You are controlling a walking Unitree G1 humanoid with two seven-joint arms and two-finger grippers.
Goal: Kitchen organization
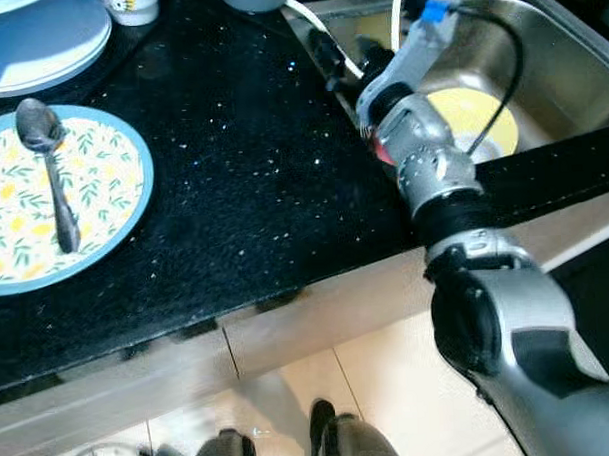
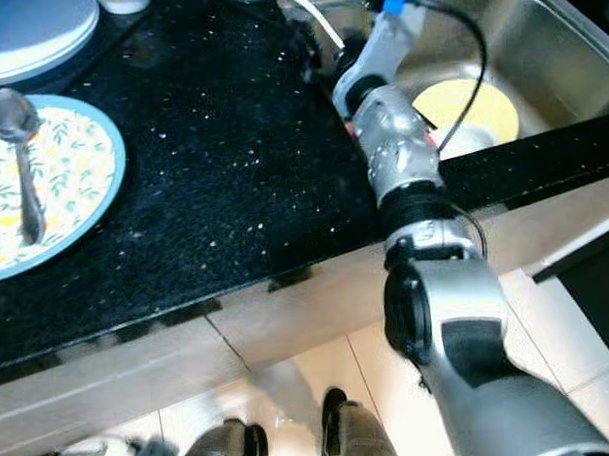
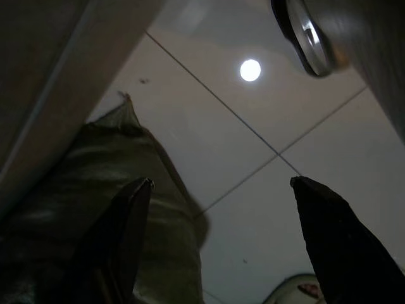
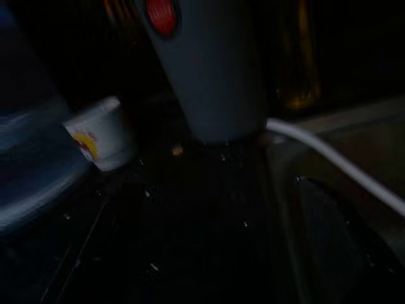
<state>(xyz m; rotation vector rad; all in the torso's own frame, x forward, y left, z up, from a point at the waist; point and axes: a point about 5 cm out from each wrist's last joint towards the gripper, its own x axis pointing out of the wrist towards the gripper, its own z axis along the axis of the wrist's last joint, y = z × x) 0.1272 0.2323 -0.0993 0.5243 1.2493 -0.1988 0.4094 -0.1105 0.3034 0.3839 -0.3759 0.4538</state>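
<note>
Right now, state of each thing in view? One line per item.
Spoon: lying on the patterned plate, bowl end toward the back.
Patterned plate: flat on the black counter, nothing on it but the spoon.
Stacked plates: piled at the counter's back left.
Yellow plate: lying in the sink.
White cup: upright on the counter.
Right arm: reaching over the sink's edge.
Left gripper: open, idle above the floor.

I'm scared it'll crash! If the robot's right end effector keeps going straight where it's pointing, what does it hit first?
Probably the tall grey container standing at the back of the black counter. The small white cup sits off to the side. Depth is hard to judge.
</note>
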